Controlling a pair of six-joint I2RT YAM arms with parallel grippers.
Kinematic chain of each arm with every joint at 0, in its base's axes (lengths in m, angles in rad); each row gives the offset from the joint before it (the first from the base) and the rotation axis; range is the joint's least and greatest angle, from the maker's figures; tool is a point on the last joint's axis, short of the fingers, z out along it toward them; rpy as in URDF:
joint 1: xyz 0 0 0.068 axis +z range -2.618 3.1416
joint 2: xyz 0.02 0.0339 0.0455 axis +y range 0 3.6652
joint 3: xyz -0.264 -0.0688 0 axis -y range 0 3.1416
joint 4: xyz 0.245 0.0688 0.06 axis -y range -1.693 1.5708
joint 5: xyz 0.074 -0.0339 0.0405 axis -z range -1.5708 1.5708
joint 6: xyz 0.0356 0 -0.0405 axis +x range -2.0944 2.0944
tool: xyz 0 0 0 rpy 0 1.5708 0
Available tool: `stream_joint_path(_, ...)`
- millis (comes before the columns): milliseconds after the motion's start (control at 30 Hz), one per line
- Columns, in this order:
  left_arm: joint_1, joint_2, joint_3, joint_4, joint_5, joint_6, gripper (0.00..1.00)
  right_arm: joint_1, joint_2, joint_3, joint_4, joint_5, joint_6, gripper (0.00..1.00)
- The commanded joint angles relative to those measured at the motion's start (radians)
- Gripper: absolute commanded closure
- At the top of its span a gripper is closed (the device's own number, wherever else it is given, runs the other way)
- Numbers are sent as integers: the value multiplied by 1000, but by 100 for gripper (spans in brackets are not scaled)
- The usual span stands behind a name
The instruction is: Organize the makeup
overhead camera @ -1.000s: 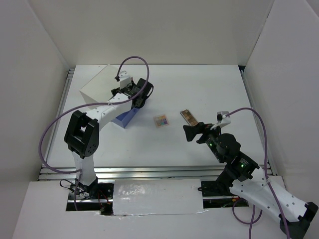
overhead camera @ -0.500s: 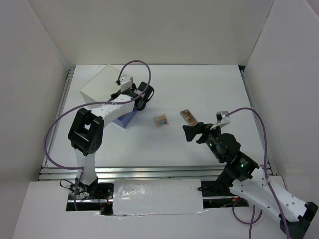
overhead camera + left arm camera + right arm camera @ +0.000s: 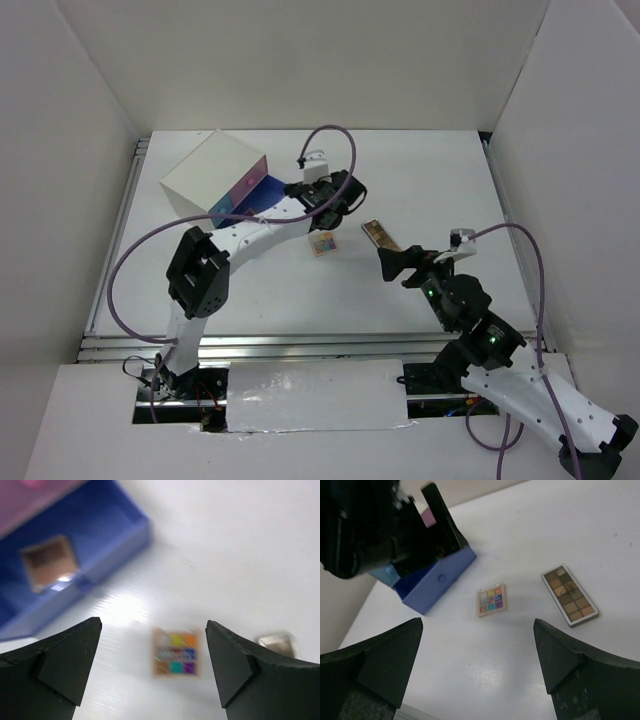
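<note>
A square multicolour eyeshadow palette [image 3: 323,243] lies mid-table. A long brown palette [image 3: 380,235] lies just to its right. My left gripper [image 3: 336,208] hovers over the square palette, open and empty. In the left wrist view the palette [image 3: 175,652] shows blurred between the open fingers of the left gripper [image 3: 154,625]. My right gripper [image 3: 392,267] is open and empty, near the long palette's near end. The right wrist view shows the right gripper [image 3: 478,621], the square palette [image 3: 491,600] and the long palette [image 3: 570,595]. Lipsticks, bottle and tube are out of view.
The white box [image 3: 210,170] stands at the back left, its blue drawer [image 3: 268,188] pulled open. A small brown square item [image 3: 50,562] lies in the drawer [image 3: 107,545]. White walls enclose the table on three sides.
My left arm has swung right, from the blue drawer to above the square palette. My right gripper has shifted slightly to the right. Both palettes stay put.
</note>
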Motion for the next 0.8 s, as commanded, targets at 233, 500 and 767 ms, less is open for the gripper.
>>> stream_joint_path(233, -43, 199, 73, 10, 347, 45, 1, -9, -143, -42, -1, 104, 17, 0)
stream_joint_path(500, -38, 245, 63, 55, 374, 81, 1, -11, -135, -41, 4, 63, 6, 0)
stream_joint_path(767, -32, 289, 32, 10, 361, 4, 4, -11, -133, -44, 7, 55, 6, 0)
